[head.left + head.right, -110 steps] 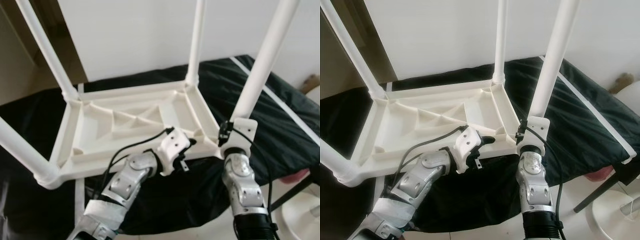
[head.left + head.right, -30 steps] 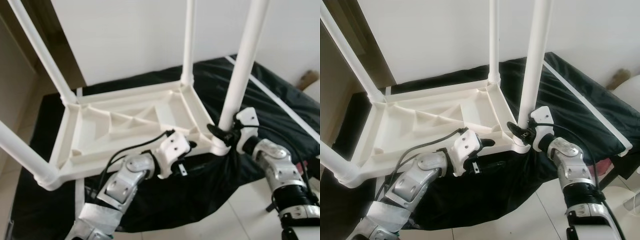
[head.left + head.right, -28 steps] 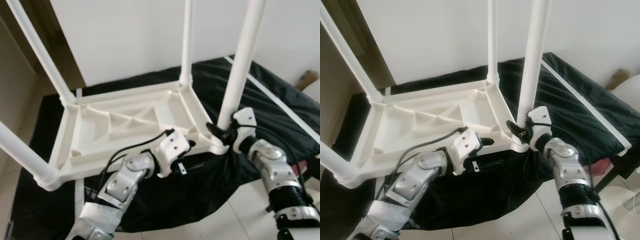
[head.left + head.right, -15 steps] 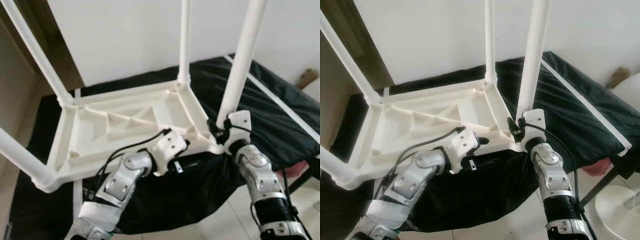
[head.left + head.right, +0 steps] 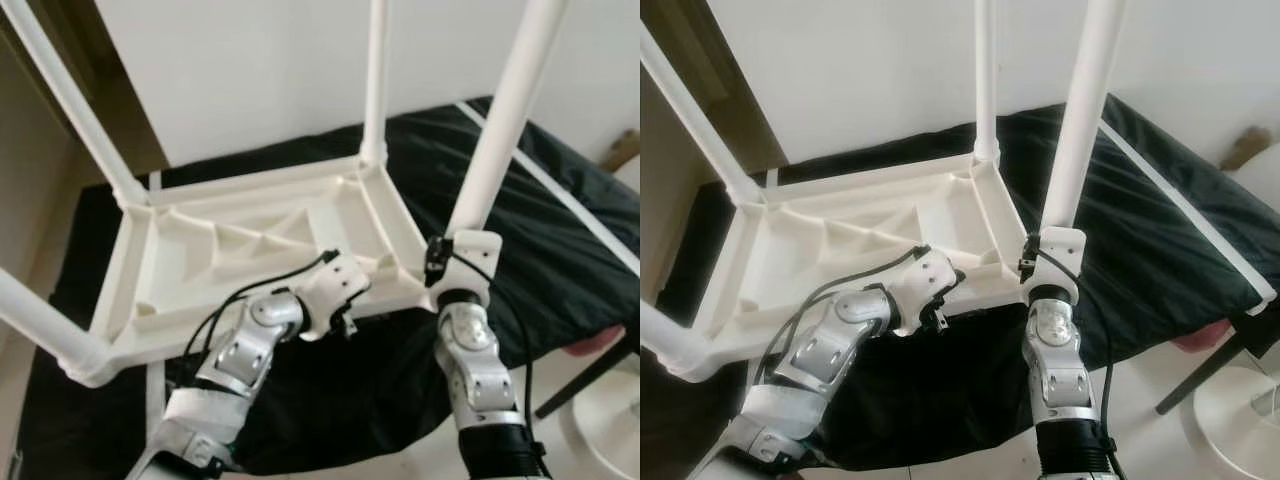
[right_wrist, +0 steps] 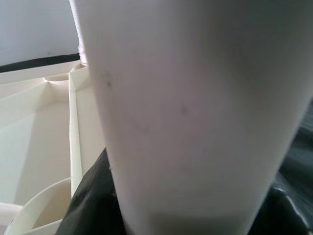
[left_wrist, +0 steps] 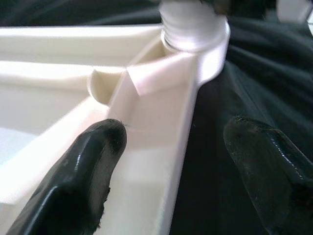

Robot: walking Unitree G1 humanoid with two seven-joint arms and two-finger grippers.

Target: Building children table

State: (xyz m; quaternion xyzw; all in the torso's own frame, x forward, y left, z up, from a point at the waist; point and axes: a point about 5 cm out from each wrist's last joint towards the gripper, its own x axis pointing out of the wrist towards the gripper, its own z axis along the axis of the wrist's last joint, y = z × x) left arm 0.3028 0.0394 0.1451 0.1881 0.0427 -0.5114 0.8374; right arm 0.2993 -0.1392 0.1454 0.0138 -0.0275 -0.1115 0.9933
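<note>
Legs point up because the white children table (image 5: 260, 240) lies upside down on a black cloth (image 5: 560, 240), and that way each leg can be pushed or turned into its corner hole from above. All four legs stand in their corners now. The cloth covers a low bed or counter, I cannot tell which, and it likely keeps the table top from getting scratched. The near right leg (image 5: 505, 120) is the one being worked on. The right gripper (image 5: 1035, 258) is right at the bottom of this leg, where it meets the corner socket (image 7: 195, 29) at the near right corner of the table. In the right wrist view the leg is very close, between the black fingers, but I cannot tell if they are loose or squeezed on the leg. My guess is that this arm is turning the leg tight or holding it straight. The left gripper (image 7: 176, 171) sits on the near edge of the table, just beside that same corner. Its two fingers (image 7: 93, 166) are apart, one inside the rim and one outside over the cloth, not yet pinching. It looks placed there to stop the table from sliding or spinning while the leg is worked.
</note>
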